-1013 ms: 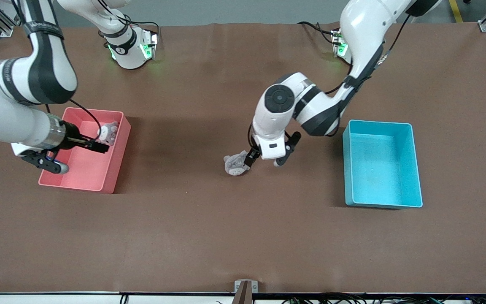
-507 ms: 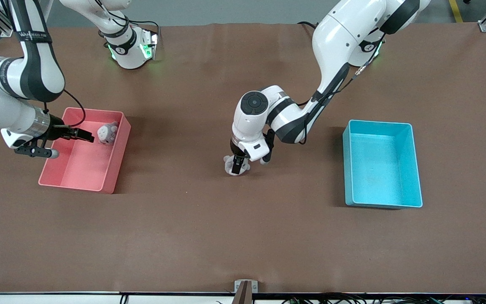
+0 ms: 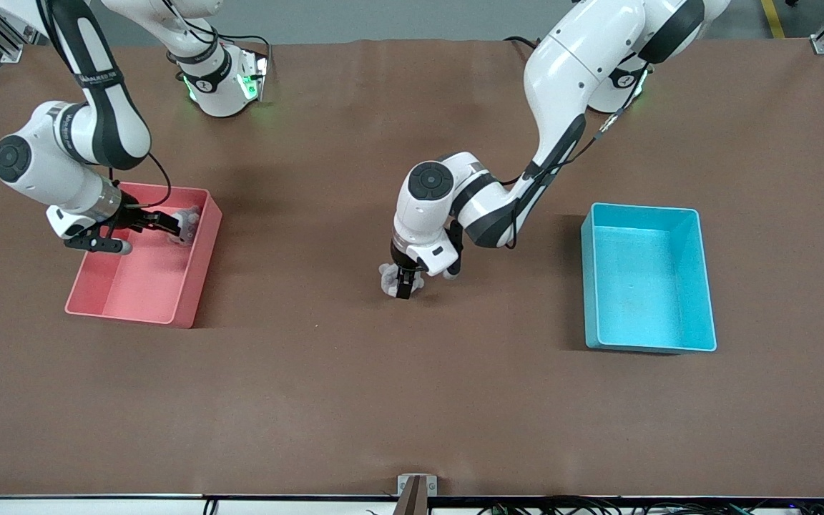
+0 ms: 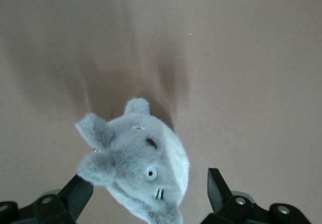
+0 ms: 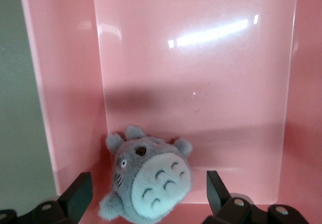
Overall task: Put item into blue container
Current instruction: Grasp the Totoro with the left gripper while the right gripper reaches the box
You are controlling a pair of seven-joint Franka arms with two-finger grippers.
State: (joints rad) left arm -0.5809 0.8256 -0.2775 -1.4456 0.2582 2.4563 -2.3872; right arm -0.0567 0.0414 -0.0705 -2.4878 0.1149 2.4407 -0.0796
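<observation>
A grey plush toy [image 3: 392,277] is seen lying on the brown surface [image 3: 412,400] near its centre, well apart from the blue container [image 3: 646,277], which sits toward the left arm's end of the surface w/ nothing seen inside it. The left gripper [image 3: 405,280] is lowered over this toy, fingers spread wide; in the left wrist view the toy [image 4: 136,166] is shown between the two fingers [image 4: 75,194], face up, w/ ears, eyes and whiskers visible. No squeeze on the plush can be made out; whether the fingers touch its sides cannot be told.

Toward the right arm's end of the surface a pink bin [image 3: 146,315] is placed, of approx. the same size as the blue container. A second grey plush toy [image 3: 184,223] is found in the pink bin, in the corner farther from the front camera and nearer the surface's centre. The right gripper [image 3: 162,222] is held over the pink bin, just beside that toy, fingers also spread apart. In the right wrist view the second toy [image 5: 148,181] is shown belly up, white tummy w/ grey marks, lying against the bin wall [image 5: 65,93], between the fingers [image 5: 78,194] but not pinched by them.
</observation>
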